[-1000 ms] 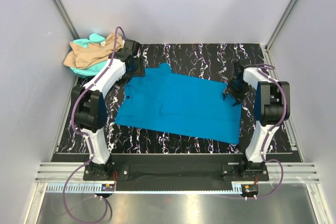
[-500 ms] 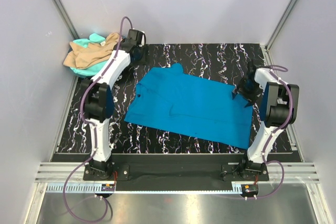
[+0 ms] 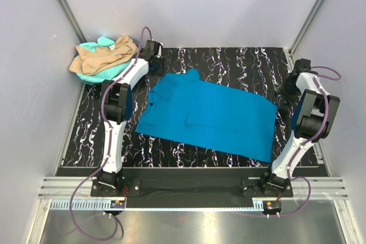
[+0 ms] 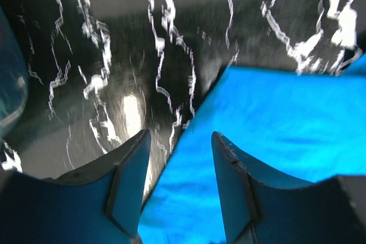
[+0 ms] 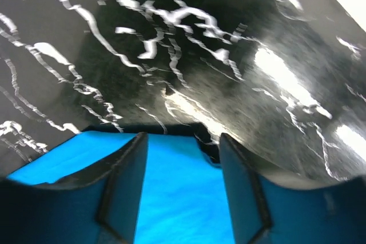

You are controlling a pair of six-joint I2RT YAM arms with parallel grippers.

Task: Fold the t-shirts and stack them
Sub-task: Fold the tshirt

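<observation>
The blue t-shirt [image 3: 211, 118] lies spread flat in the middle of the black marbled worktop [image 3: 229, 61]. Its long axis runs left to right on a slight slant, the left end farther back and the right end nearer the arm bases. I cannot tell which end has the collar. The left gripper [image 4: 180, 141] hangs over the shirt's far left edge with its fingers apart and nothing between them, only cloth and worktop below. The right gripper [image 5: 183, 141] is released too, poised over the far right edge. A tan t-shirt [image 3: 100, 55] sits crumpled on a mint t-shirt [image 3: 107, 73] at the far left corner, apart from the blue one.
</observation>
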